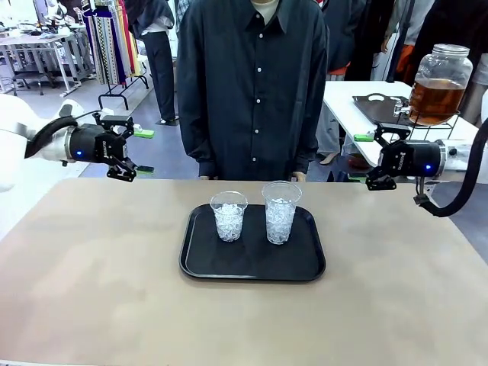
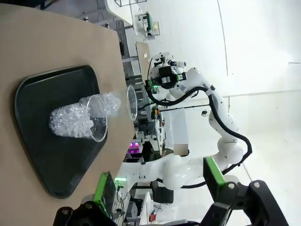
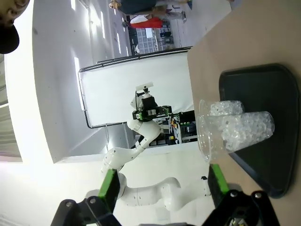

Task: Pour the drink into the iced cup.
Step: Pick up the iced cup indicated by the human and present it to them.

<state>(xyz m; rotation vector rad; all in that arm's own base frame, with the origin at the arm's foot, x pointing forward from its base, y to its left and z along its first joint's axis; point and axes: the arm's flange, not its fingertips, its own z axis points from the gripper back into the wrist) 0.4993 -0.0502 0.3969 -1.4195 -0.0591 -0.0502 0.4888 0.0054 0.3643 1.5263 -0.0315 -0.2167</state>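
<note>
The fingers [image 1: 143,134] of the left gripper [image 1: 142,151] were spread wide with nothing between them, and those of the right gripper [image 1: 364,158] were spread likewise. Both grippers were held in the air over the far corners of the table [image 1: 91,259], well apart from the tray [image 1: 252,268]. Two clear cups of ice were stood side by side on the tray, a short cup [image 1: 228,216] on the left and a tall cup [image 1: 280,213] on the right, and a person [image 1: 255,84] was stood just behind the table's far edge. The drink [image 1: 433,103] was seen in a lidded jar [image 1: 440,76], raised on a wire stand [image 1: 450,122] on a white side table [image 1: 343,99] behind the right gripper. Nothing had yet been poured. Several risks were judged to lie ahead. The jar looked wide and heavy for the jaws, so it could be lost from the grip or tilted out of control. With the tap left shut, nothing would be poured. The cups looked light, so one could be knocked over by the jar, and liquid could be splashed off the ice onto the tray. Which cup was meant could not be told.
</note>
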